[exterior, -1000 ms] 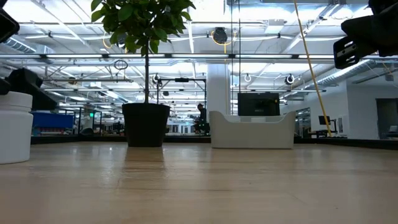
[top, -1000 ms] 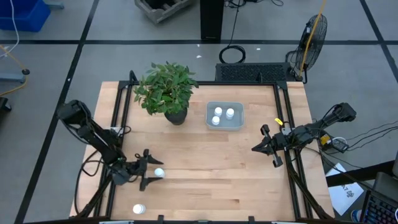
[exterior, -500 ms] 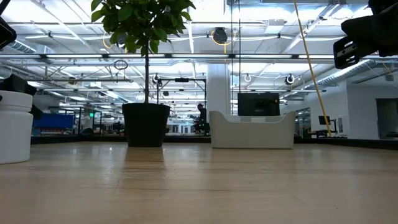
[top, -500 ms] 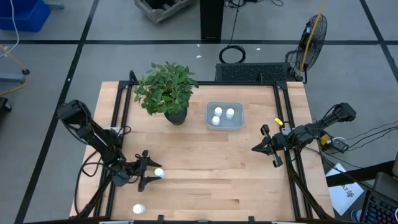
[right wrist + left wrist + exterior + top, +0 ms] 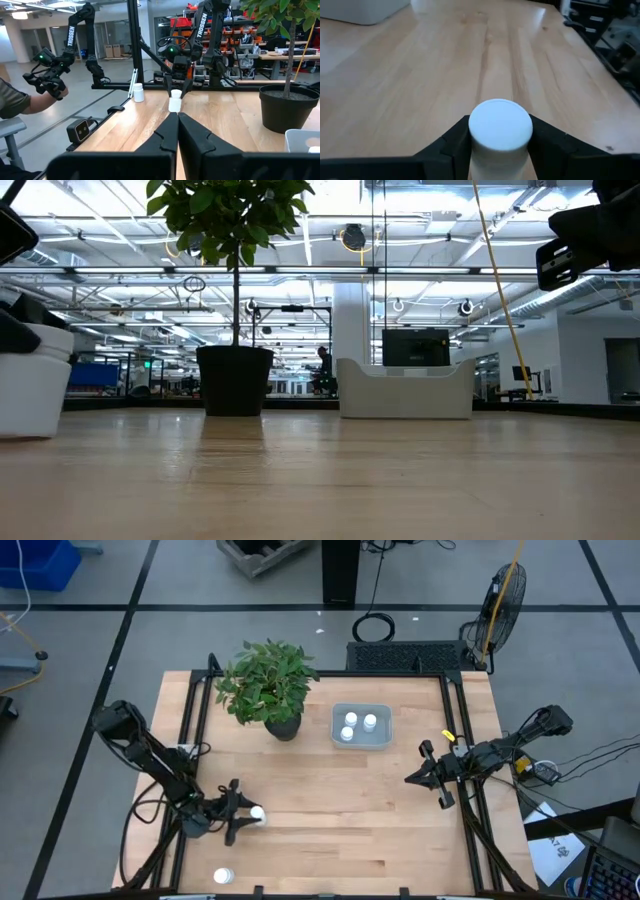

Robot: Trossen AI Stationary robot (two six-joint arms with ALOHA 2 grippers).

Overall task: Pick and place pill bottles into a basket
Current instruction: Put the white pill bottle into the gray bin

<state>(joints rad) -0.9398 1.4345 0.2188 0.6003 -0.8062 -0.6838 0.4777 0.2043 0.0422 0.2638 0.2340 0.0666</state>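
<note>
A white pill bottle (image 5: 257,815) stands upright on the wooden table at the near left, with my left gripper (image 5: 248,816) shut on it; the left wrist view shows its round cap (image 5: 500,125) between the dark fingers. A second pill bottle (image 5: 224,876) stands on its base by the near edge. The pale basket (image 5: 384,739) sits at the table's middle far side with three pill bottles (image 5: 348,733) (image 5: 370,721) inside. My right gripper (image 5: 412,778) hangs shut at the right side, touching nothing. My left gripper pinches the bottle's body just under the cap (image 5: 476,154) between its two fingers (image 5: 451,146), one on either side. The fingers lie about level, coming from the table's left. The bottle stays upright with its base on the table.
A leafy plant in a dark pot (image 5: 281,726) stands left of the basket. Black rails run along the table's left (image 5: 190,730) and right (image 5: 462,730) sides. A person with a hand-held controller (image 5: 47,70) shows beyond the table in the right wrist view.
My left gripper's fingers have drawn together from wide open until they meet the pill bottle's sides. In the low view the bottle has shifted slightly along the table.
</note>
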